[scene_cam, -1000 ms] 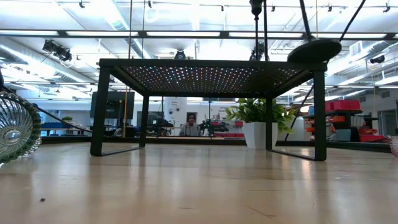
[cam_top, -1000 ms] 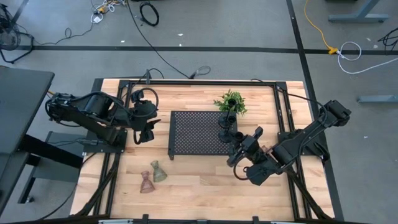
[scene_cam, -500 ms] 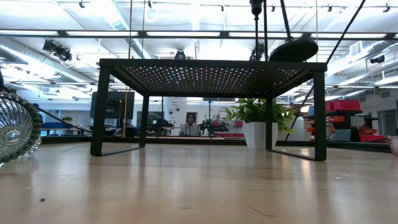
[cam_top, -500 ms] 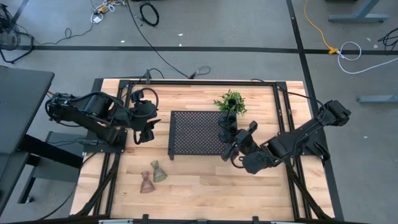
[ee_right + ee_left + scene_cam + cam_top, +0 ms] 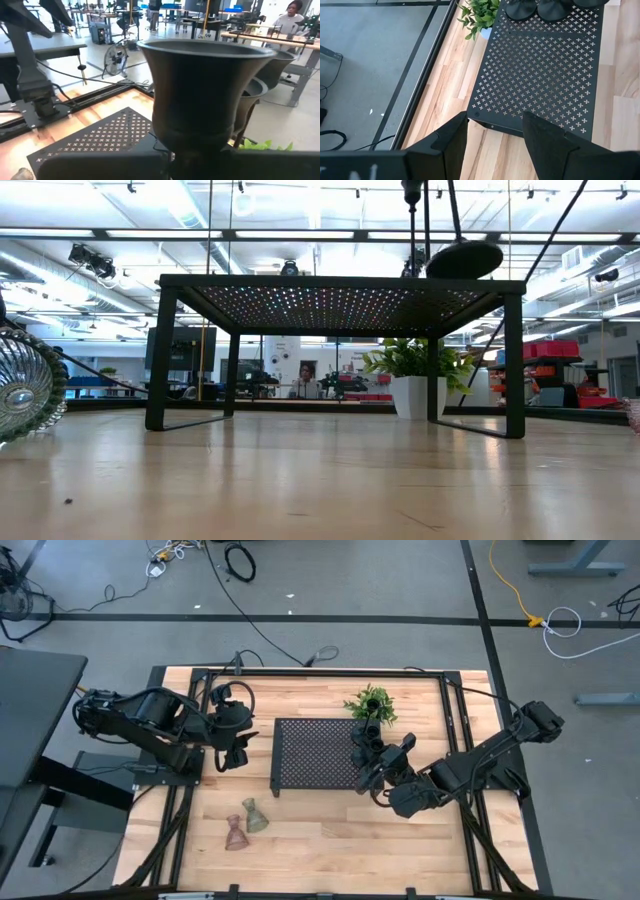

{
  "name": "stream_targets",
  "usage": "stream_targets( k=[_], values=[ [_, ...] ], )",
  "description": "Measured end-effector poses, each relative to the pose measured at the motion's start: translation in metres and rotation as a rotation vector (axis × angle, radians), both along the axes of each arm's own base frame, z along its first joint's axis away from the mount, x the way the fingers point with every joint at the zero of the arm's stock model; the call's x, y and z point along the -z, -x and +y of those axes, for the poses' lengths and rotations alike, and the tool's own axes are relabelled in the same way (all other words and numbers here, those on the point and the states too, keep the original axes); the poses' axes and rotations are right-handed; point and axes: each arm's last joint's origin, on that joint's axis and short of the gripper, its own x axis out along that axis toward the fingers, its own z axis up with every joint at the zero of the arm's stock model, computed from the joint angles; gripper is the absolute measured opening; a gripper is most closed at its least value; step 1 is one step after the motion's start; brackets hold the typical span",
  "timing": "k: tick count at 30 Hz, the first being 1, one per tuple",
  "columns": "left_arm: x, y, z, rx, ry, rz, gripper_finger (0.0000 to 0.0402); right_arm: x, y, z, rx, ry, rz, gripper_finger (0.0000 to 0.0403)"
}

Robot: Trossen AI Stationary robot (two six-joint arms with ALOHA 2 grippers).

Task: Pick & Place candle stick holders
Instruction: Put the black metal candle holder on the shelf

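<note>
Two black candle stick holders (image 5: pixel 366 738) stand on their round bases at the right end of the black perforated tray (image 5: pixel 315 755). My right gripper (image 5: pixel 373 780) is beside them at the tray's near right corner, shut on a third black holder (image 5: pixel 200 90). That holder's round base (image 5: pixel 465 258) shows just over the tray top. A pinkish glass holder (image 5: pixel 236 833) and a greenish one (image 5: pixel 255 816) lie on the wood near the table's front left. My left gripper (image 5: pixel 233 753) hangs open left of the tray, holding nothing. My right gripper holds the black holder just under its flared cup (image 5: pixel 197 142); the gripper's own body hides the fingers there. The fingers come in about level from the table's right side. The holder is roughly upright, slightly tilted, its base (image 5: pixel 465 258) at the tray top; whether it touches I cannot tell.
A small green plant (image 5: pixel 372 704) in a white pot stands at the tray's far right corner, close behind the standing holders. Bare wood lies in front of the tray and to its left. A person shows in the room beyond the table.
My right gripper has carried the black holder toward the table's far edge and left, from the bare wood in front of the tray's right end to over that corner. In the low view its base has slid left along the tray top. My left arm has kept still.
</note>
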Motion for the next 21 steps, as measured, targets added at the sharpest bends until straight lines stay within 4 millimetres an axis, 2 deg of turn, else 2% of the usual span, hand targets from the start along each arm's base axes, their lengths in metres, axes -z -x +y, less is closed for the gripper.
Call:
stream_targets(
  k=[12,21],
  values=[
    [0.0,0.0,0.0,0.0,0.0,0.0,0.0193,0.002,-0.005,0.003,-0.001,0.019,0.004,0.0014],
    [0.0,0.0,0.0,0.0,0.0,0.0,0.0193,0.004,-0.011,-0.005,0.049,0.014,-0.011,0.0014]
  ],
)
